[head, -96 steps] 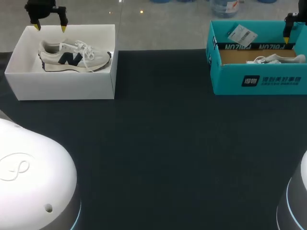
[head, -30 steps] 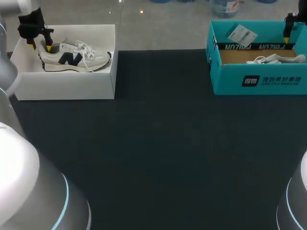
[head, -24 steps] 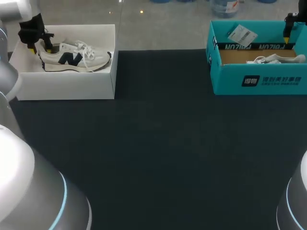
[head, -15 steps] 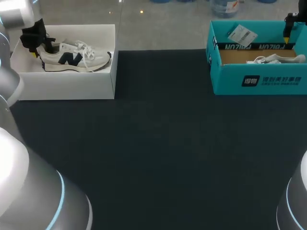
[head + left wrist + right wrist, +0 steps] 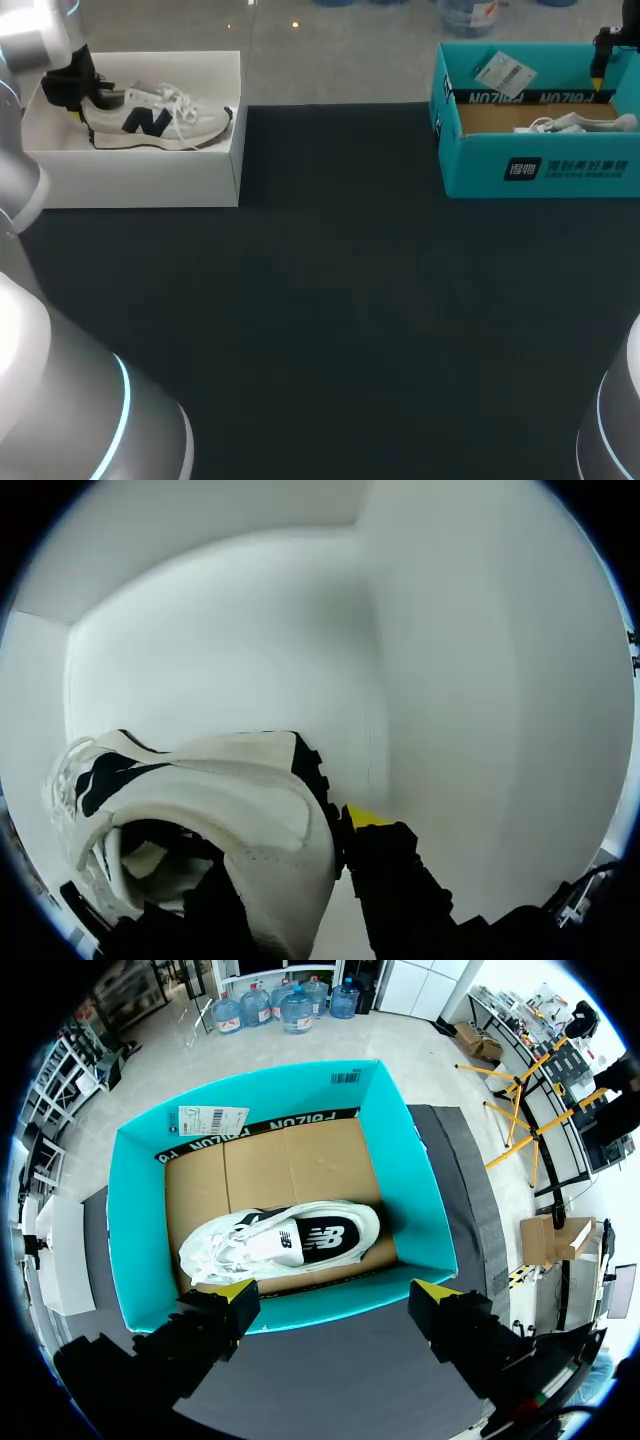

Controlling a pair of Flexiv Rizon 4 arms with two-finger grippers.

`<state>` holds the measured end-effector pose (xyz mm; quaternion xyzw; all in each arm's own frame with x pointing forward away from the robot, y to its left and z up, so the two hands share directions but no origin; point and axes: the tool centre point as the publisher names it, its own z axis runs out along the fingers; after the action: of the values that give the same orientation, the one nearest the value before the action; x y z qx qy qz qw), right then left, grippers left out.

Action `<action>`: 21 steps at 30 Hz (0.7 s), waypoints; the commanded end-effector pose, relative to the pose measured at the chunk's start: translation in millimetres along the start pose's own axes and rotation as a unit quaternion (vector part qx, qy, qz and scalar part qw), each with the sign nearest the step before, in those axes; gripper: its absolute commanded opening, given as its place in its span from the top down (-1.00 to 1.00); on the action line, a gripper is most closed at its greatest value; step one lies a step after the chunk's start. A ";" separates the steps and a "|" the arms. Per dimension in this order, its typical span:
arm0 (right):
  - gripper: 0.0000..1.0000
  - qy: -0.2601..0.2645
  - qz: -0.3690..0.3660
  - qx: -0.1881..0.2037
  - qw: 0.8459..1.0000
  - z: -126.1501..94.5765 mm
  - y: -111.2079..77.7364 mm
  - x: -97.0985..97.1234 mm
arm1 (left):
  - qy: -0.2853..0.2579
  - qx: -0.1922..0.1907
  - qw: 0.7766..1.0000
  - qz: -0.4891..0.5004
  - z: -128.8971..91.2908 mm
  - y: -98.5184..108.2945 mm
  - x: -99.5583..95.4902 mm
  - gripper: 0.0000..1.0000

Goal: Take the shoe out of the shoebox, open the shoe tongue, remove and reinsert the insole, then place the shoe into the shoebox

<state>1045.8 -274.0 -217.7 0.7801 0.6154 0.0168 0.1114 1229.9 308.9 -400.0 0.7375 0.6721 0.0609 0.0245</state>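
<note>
Two shoeboxes stand on a dark surface (image 5: 340,300): a white shoebox (image 5: 140,182) holding one white-and-navy sneaker (image 5: 155,120), and, well apart from it, a teal shoebox (image 5: 540,170) with printed lettering and a paper tag (image 5: 505,72), holding one second sneaker (image 5: 290,1240). The left fingers (image 5: 365,817) pinch the white-and-navy sneaker's heel; the right fingers (image 5: 235,1295) hang spread over the teal shoebox.

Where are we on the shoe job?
Done: nothing; the shoe sits in the white shoebox. In hand: left jaws at its heel, grip unclear. Left: lift-out, tongue, insole, return. Right jaws hang open above the teal box.
</note>
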 end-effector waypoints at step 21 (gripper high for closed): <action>-1.00 0.000 0.001 0.000 1.000 -0.3 -0.3 0.2 | -0.018 0.152 0.987 -0.044 -162.3 45.6 6.6 1.00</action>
<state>1045.8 -273.9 -217.7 0.7800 0.6155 0.0168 0.1114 1264.0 305.3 -283.0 0.7042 0.7023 0.0816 0.0649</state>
